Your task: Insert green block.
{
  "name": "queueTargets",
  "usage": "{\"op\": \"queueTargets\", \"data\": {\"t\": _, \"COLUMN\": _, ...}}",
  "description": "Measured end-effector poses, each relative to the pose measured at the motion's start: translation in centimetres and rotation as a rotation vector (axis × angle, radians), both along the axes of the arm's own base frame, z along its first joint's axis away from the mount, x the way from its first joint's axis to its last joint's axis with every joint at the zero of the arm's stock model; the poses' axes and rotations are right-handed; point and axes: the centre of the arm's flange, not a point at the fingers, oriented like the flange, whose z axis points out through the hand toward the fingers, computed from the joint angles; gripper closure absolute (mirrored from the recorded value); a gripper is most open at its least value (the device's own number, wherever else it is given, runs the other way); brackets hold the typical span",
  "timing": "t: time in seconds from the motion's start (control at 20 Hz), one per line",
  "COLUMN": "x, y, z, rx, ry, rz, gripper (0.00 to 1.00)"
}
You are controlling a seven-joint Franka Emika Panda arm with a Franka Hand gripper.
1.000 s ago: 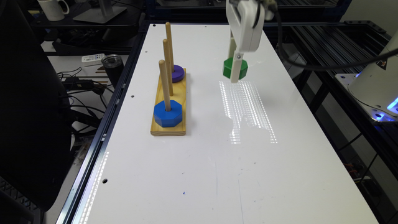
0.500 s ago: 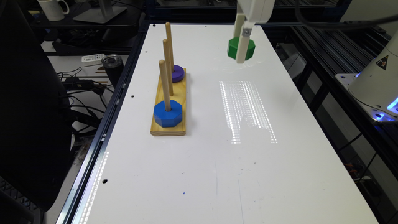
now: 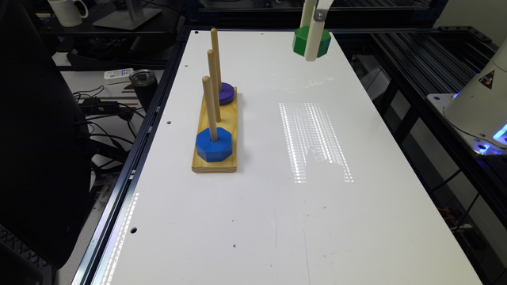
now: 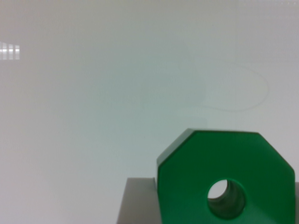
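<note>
Your tool [image 3: 313, 39] is clamped on the green block [image 3: 311, 41], carrying it high above the far end of the bench [image 3: 317, 221], well apart from the wooden peg base [image 3: 216, 156]. In the wrist view the green block [image 4: 226, 179] lies flat with its round hole facing the camera, so you likely must keep it flat while lowering; a tilted hole could jam on a peg tip. The middle peg [image 3: 214, 90] looks free, standing close between the peg with the blue octagonal block [image 3: 214, 144] and the one with the purple disc [image 3: 226, 93]. Come in low and you may knock a neighbouring peg or shove the base.
</note>
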Motion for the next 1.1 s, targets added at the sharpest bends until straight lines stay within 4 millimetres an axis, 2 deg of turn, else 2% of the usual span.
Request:
{"op": "queueTargets", "data": {"t": 0.45, "x": 0.1, "y": 0.0, "z": 1.4, "rx": 0.000, "ry": -0.001, "rz": -0.001, "gripper": 1.00}}
{"op": "queueTargets", "data": {"t": 1.1, "x": 0.1, "y": 0.0, "z": 1.6, "rx": 0.000, "ry": -0.002, "rz": -0.001, "gripper": 1.00}}
